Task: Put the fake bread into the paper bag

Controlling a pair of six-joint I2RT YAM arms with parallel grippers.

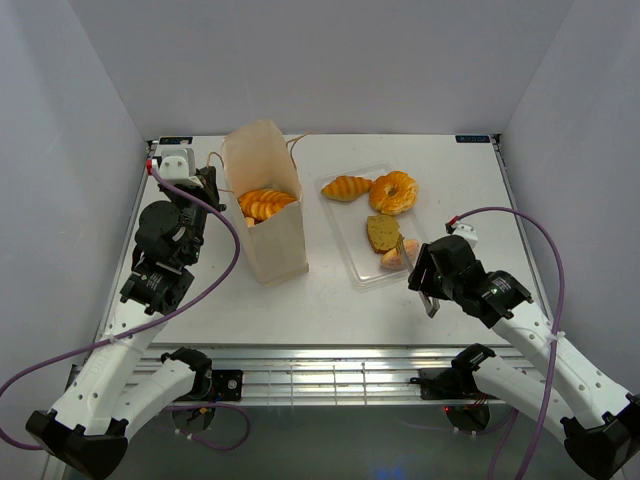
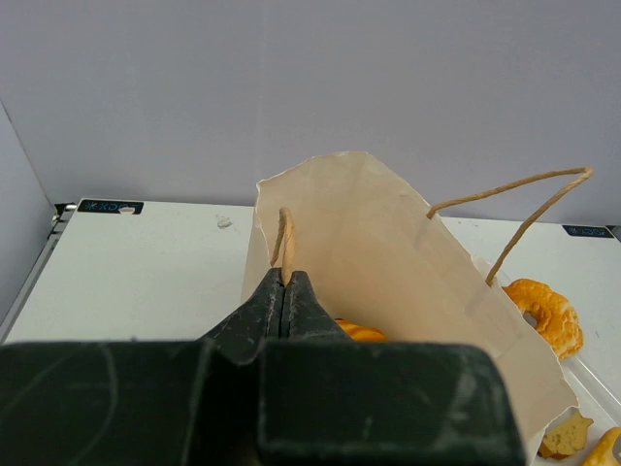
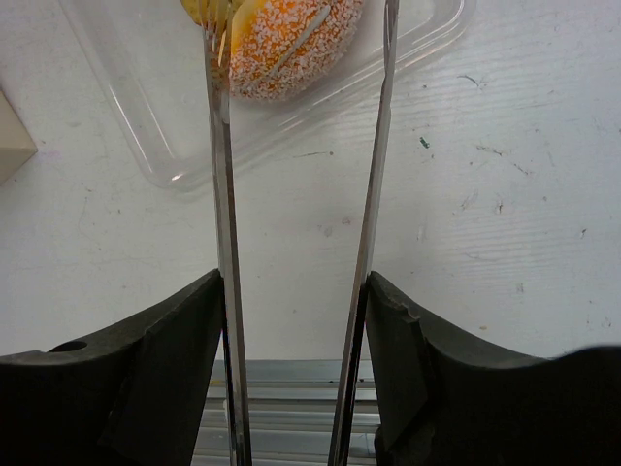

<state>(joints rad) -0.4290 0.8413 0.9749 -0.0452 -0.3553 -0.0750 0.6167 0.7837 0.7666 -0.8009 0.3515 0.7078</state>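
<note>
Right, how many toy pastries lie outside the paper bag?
4, all in the clear tray: croissant far left, ring pastry far right, brown slice mid-tray, pinkish bun nearest the right gripper. The bag could hide more.

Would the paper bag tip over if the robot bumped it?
Probably easily. The paper bag is tall and narrow, with thin creased walls, so it likely bends and tips. The bread inside may weigh it down a little. The left gripper pinching its top probably steadies it.

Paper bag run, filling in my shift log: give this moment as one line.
left gripper: shut on paper bag | right gripper: open at pinkish bun in clear tray | orange loaves: in bag
</note>
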